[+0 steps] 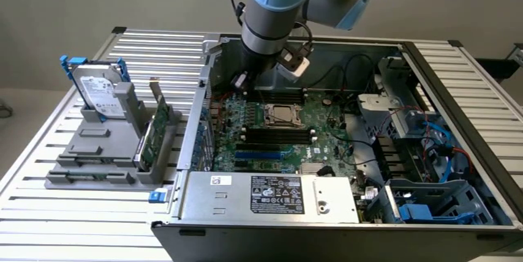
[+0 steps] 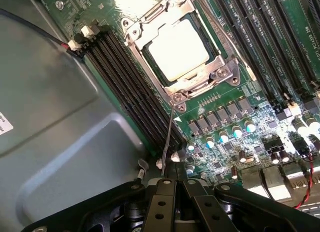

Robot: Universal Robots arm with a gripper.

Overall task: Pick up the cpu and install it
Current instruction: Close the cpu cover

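The cpu (image 2: 179, 49) lies flat in its socket frame (image 2: 220, 71) just ahead of the gripper (image 2: 176, 184), pale metal top up. It is square, with no long axis, and its sides slant against the clenched, empty black fingers. The frame is bright stamped metal on a green motherboard (image 2: 222, 97). Long black memory slots (image 2: 130, 86) run beside it, and small round capacitors (image 2: 223, 137) stand nearer the fingertips. The exterior view takes in the arm (image 1: 266, 23) reaching down into the open case (image 1: 193, 139), with a labelled silver hard drive (image 1: 102, 97) upright in a grey rack (image 1: 98, 145) well off to the side.
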